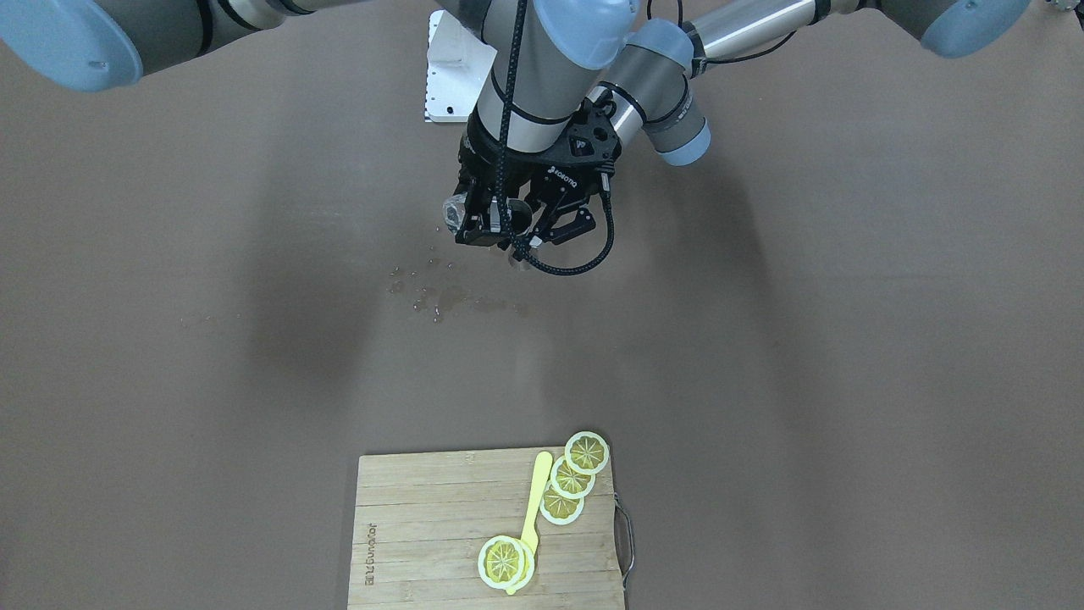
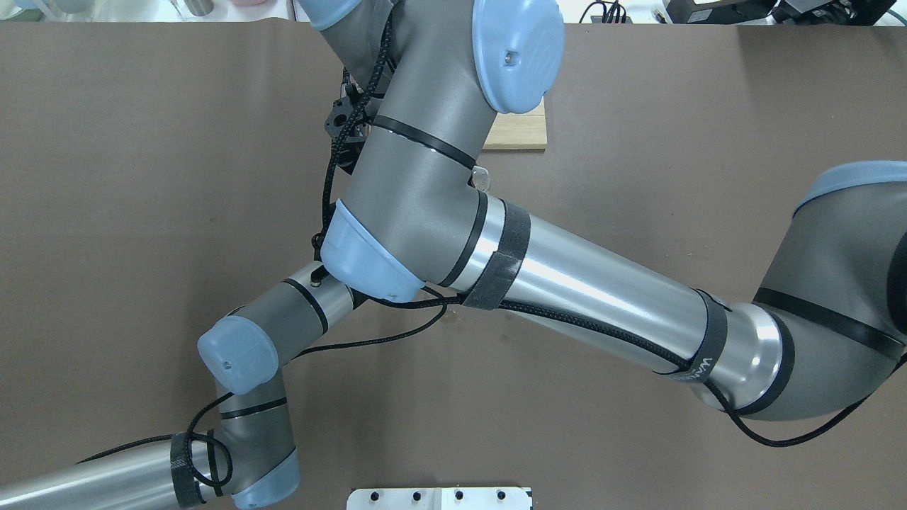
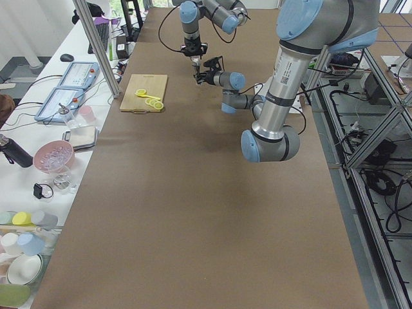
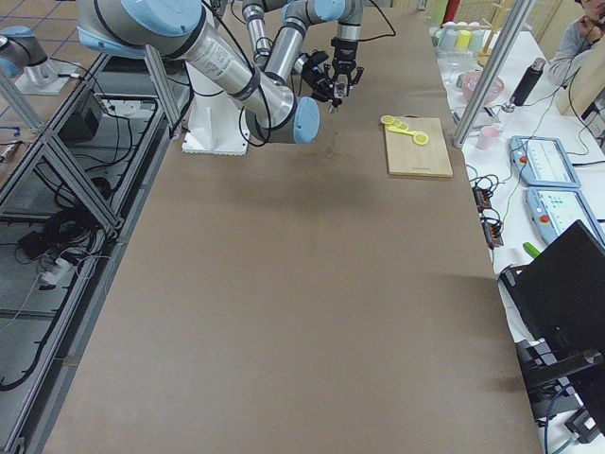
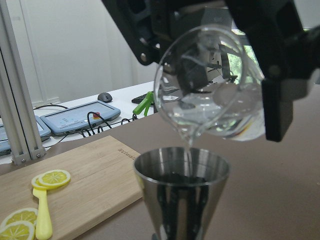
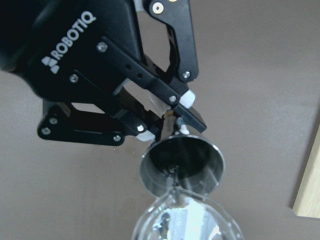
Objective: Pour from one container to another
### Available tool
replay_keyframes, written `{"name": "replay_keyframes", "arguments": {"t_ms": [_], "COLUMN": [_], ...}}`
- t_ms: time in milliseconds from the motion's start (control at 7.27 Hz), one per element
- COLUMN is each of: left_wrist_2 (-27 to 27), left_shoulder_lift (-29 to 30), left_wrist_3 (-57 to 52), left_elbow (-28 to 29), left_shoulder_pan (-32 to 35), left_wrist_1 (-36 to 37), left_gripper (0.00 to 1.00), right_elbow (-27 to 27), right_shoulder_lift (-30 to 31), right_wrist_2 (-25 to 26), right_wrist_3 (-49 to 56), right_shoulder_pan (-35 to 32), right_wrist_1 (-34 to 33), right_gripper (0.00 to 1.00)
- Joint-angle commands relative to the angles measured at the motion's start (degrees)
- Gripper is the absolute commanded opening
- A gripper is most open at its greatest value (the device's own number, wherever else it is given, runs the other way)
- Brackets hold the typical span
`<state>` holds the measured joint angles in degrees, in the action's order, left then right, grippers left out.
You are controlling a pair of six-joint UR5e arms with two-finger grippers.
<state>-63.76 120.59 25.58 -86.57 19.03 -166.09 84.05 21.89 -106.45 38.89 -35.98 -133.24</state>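
My right gripper is shut on the clear glass cup, which is tipped lip-down. A thin stream of clear liquid runs from the lip into the steel jigger just below it. In the right wrist view my left gripper is shut on the narrow waist of the jigger, holding it upright above the table, with the cup at the bottom edge. In the front-facing view both grippers meet mid-table, and the cup shows at the left of the cluster. The overhead view hides both grippers under the arms.
Spilled droplets wet the brown table under the grippers. A bamboo cutting board with lemon slices and a yellow utensil lies on the operators' side. A white mounting plate sits by the robot's base.
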Motion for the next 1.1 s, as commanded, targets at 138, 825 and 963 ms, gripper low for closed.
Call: {"name": "replay_keyframes", "arguments": {"t_ms": [138,825,963], "left_wrist_2": [0.03,0.03,0.03], "left_shoulder_lift": [-0.45,-0.45,-0.45], "left_wrist_3": [-0.09,-0.09,-0.09], "left_elbow": [-0.18,-0.18,-0.18], "left_shoulder_pan": [-0.04,-0.04,-0.04], "left_wrist_1": [-0.55,-0.46,-0.38], "left_gripper": [0.0,0.0,0.0], "right_elbow": [-0.29,0.76,1.11], "right_shoulder_lift": [-0.53,-0.44,-0.61], "right_wrist_2": [0.54,0.98,0.63], "right_wrist_3": [0.04,-0.04,-0.13], "right_shoulder_pan": [0.03,-0.15,-0.32], "right_wrist_1": [-0.26,-0.18,0.17], "right_gripper": [0.0,0.0,0.0]}}
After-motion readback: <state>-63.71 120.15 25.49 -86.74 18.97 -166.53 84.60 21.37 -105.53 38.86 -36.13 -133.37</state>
